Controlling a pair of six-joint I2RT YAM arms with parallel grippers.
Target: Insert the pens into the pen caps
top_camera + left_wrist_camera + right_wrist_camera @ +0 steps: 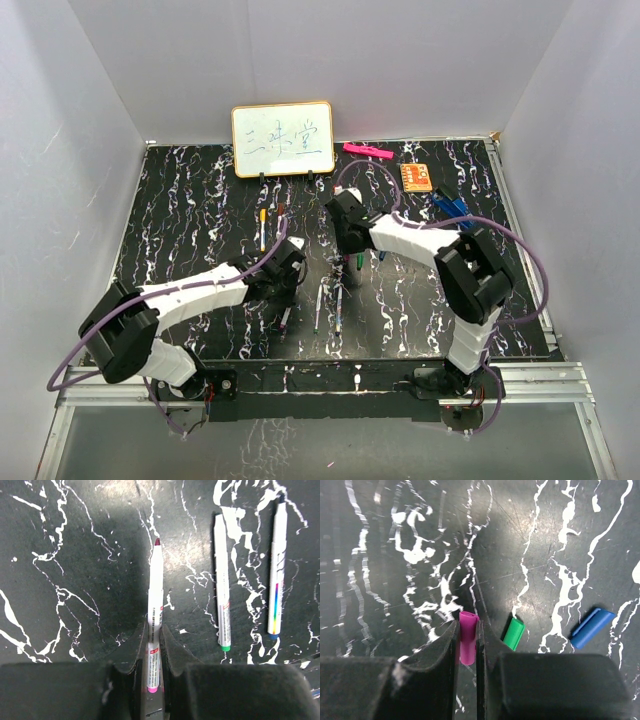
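- Left gripper (154, 652) — clamped on the rear of the magenta-ended pen (155, 590).
- Right gripper (466, 630) — clamped on the magenta cap (468, 645); the green cap (514, 633) and blue cap (591, 628) lie beside it.

Black tabletop (180, 200) veined with white marbling, enclosed on three sides by plain white panels: left wall (60, 150), back wall (400, 60), right wall (590, 150). A small pale-framed whiteboard (283, 139) bearing blue handwriting stands upright at the middle of the far edge. Silver aluminium rails (540, 378) run along the near and right edges. In the wrist views, diffuse light leaves a soft pale sheen on the glossy surface.
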